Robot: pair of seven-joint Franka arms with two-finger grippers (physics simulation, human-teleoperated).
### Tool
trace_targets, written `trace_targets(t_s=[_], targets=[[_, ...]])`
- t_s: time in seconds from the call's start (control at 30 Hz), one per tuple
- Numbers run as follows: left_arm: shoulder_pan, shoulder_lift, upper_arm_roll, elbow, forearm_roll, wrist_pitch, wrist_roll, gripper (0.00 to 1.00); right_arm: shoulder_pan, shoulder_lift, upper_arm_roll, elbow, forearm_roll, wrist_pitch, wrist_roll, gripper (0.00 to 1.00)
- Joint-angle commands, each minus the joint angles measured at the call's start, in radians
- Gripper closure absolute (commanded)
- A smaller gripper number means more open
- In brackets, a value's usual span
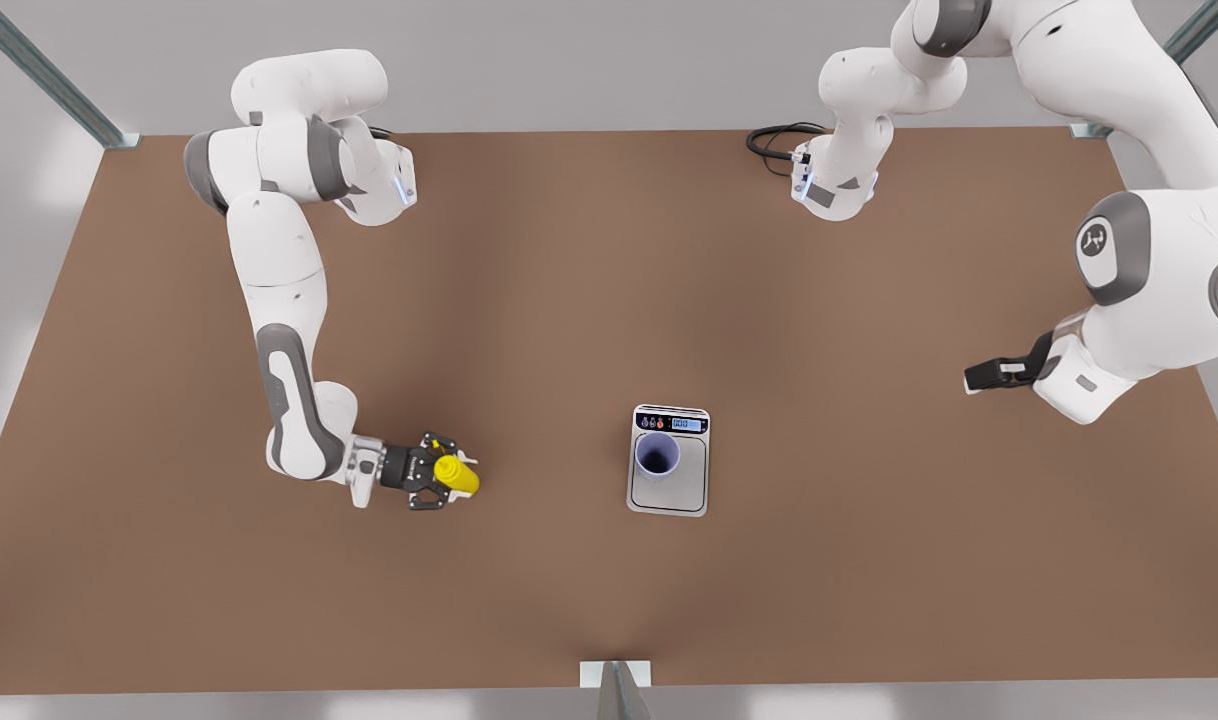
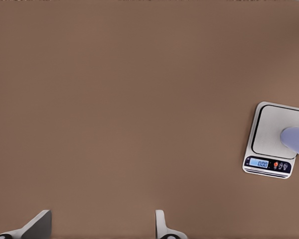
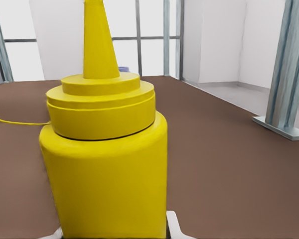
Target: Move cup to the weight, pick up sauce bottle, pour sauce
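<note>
The lavender cup (image 1: pixel 657 455) stands upright on the silver plate of the weight (image 1: pixel 669 492), close to its display strip. At the front view's left the yellow sauce bottle (image 1: pixel 457 476) stands on the table between the open fingers of my right gripper (image 1: pixel 439 473). The right wrist view has the sauce bottle (image 3: pixel 107 179) up close, nozzle pointing up, with a fingertip (image 3: pixel 173 225) showing on each side of its base. My left gripper (image 1: pixel 981 377) waits high at the front view's right, and it is open (image 2: pixel 102 221). Its camera looks down on the weight (image 2: pixel 271 127) and the cup (image 2: pixel 296 139).
A black cable (image 1: pixel 774 140) lies coiled at the table's far edge by the base of one arm. Metal frame posts (image 3: pixel 286 69) stand at the table corners. Bare brown table (image 1: pixel 569 300) spreads between the bottle and the weight.
</note>
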Motion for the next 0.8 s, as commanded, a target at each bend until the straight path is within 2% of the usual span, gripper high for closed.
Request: trace_targets(t_s=[0.0, 0.37, 0.47, 0.53, 0.57, 0.63, 0.7, 0.77], targets=[[0.000, 0.000, 0.000, -0.001, 0.001, 0.000, 0.000, 0.00, -0.002, 0.000, 0.000, 0.000, 0.000, 0.000, 0.000, 0.00], [-0.003, -0.002, 0.000, -0.001, 0.001, -0.003, -0.002, 0.00, -0.063, -0.006, -0.003, -0.032, -0.041, -0.064, -0.002, 0.00], [-0.002, 0.001, 0.000, -0.001, 0.001, 0.000, 0.000, 0.00, -0.153, -0.018, -0.003, -0.063, -0.169, -0.133, -0.003, 0.00], [-0.002, 0.005, 0.000, -0.001, 0.001, 0.000, 0.000, 0.00, -0.239, -0.057, -0.017, -0.051, -0.403, -0.133, 0.017, 0.00], [-0.002, 0.005, 0.000, -0.001, 0.001, 0.000, 0.000, 0.00, -0.224, -0.077, -0.072, -0.011, -0.483, -0.137, 0.145, 0.00], [-0.002, 0.005, 0.000, -0.001, 0.001, -0.002, -0.002, 0.00, -0.222, -0.146, -0.077, 0.173, -0.777, -0.172, 0.679, 0.00], [-0.003, 0.005, 0.000, -0.001, 0.001, -0.003, -0.003, 0.00, -0.221, -0.161, -0.077, 0.351, -0.980, -0.235, 1.118, 0.00], [-0.003, 0.001, 0.000, -0.001, 0.001, -0.003, -0.009, 0.00, -0.175, -0.267, -0.078, 0.357, -1.206, -0.232, 1.530, 0.00]])
